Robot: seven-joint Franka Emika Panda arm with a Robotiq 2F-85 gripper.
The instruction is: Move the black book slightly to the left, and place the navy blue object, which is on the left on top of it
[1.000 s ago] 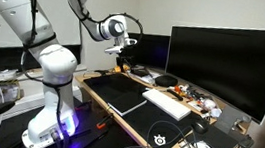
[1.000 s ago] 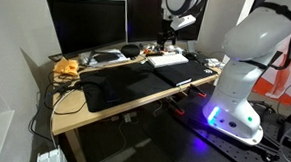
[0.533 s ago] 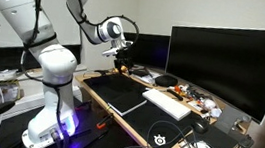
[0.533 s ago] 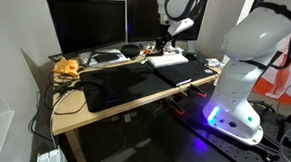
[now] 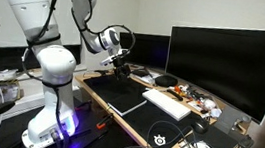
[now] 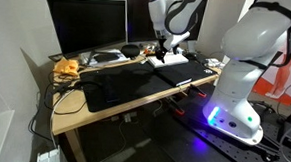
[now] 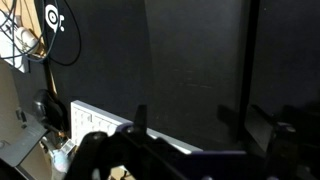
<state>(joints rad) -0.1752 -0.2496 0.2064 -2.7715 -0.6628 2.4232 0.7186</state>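
On the surface [image 6: 72, 105], which crosses the lower middle of the frame in an exterior view, the desk mat [image 6: 135, 87] covers the centre, and the black book [image 6: 189, 70] lies on the mat's right end. The keyboard [image 6: 172, 60] sits just behind the book, with your tool [image 6: 165, 50] hanging above it. Two monitors [image 6: 85, 28] stand behind the mat in the upper left. In an exterior view the keyboard [image 5: 166, 103] lies right of the mat [image 5: 120, 93], a monitor [image 5: 229, 65] fills the right half behind it, and your tool [image 5: 120, 65] hangs over the mat's far left end. In the wrist view the keyboard [image 7: 100, 120] sits lower left, against the mat [image 7: 110, 50].
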